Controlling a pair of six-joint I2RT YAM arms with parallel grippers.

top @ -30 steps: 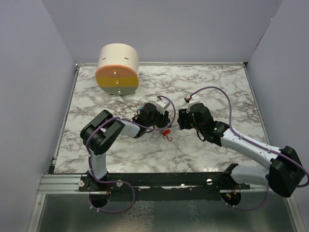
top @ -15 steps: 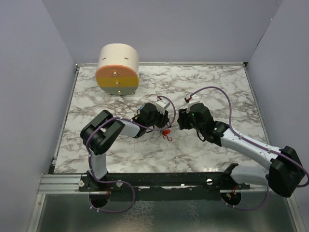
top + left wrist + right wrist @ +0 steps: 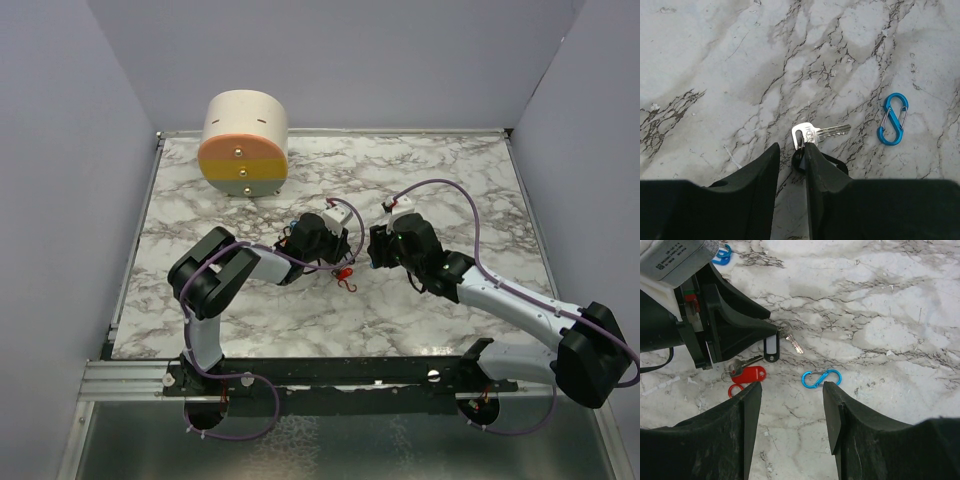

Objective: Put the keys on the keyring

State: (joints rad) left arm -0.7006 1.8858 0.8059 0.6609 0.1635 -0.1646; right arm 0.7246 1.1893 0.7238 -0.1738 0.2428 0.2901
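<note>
Keys point(image 3: 790, 342) and their tags lie in a small cluster on the marble surface point(image 3: 715, 60), right at the tips of the two arms. The left gripper point(image 3: 793, 146) is down low over the cluster with its fingers narrow, only a slim slot between them. A black tag point(image 3: 771, 348) with a white window lies mostly under one finger, with only its end showing in that slot. There is a sliver of daylight between that end and the other finger, so it does not look pinched. A silver key point(image 3: 822, 131) joined to this tag lies flat just past the fingertips, its blade pointing away to the side. The right gripper point(image 3: 792, 385) faces the left one from close by, its fingers spread wide with nothing between them. A blue clip point(image 3: 892, 119), shaped like a figure eight, lies flat on the surface just beyond the right gripper's tips and near the silver key, touching neither. A red tag point(image 3: 751, 374) lies beside the black tag, close under the left gripper's body, with a second key point(image 3: 742, 363) at its end and a red clip point(image 3: 734, 390) just next to it. Another blue piece point(image 3: 722, 252) shows behind the left gripper, partly cut off. A large cream and orange cylinder point(image 3: 243, 145) lies on its side, well apart at the far left corner.
</note>
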